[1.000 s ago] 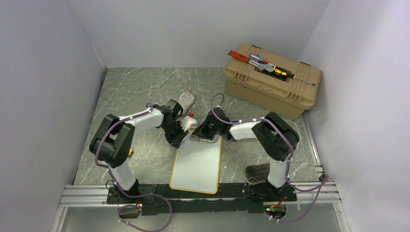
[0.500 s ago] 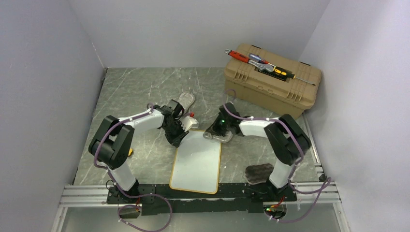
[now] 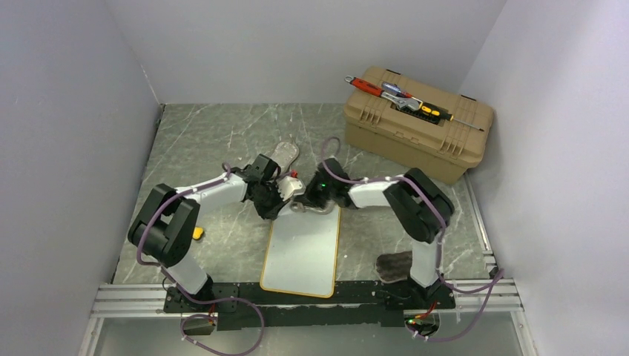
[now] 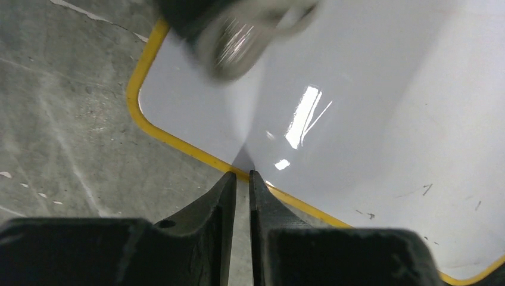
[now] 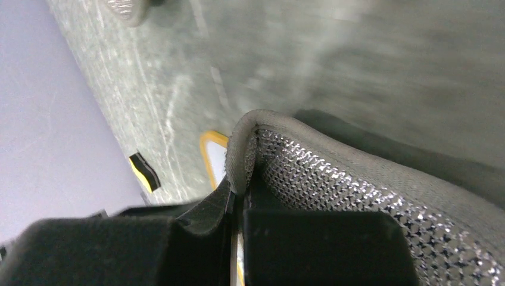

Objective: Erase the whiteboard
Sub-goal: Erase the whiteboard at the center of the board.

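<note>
The whiteboard [image 3: 300, 248] lies flat between the arms, glossy white with a yellow frame. It is nearly clean, with a few small dark specks [image 4: 424, 190]. My left gripper [image 3: 283, 200] is shut and empty, its tips [image 4: 243, 174] resting on the frame at the board's far left edge. My right gripper [image 3: 310, 202] is shut on a grey silvery mesh scrub pad [image 5: 333, 179] at the board's far edge. The pad shows blurred in the left wrist view [image 4: 238, 36]. A sliver of the board [image 5: 218, 170] shows in the right wrist view.
A tan toolbox [image 3: 415, 122] with tools on its lid stands at the back right. Another silvery pad [image 3: 285, 153] lies behind the left gripper. A dark pad [image 3: 393, 265] lies by the right arm's base. A small yellow-and-black piece [image 3: 196, 233] lies left of the board.
My right gripper with the pad swung right off the board's far corner, then back left along the far edge. My left gripper stayed at the board's far left corner.
</note>
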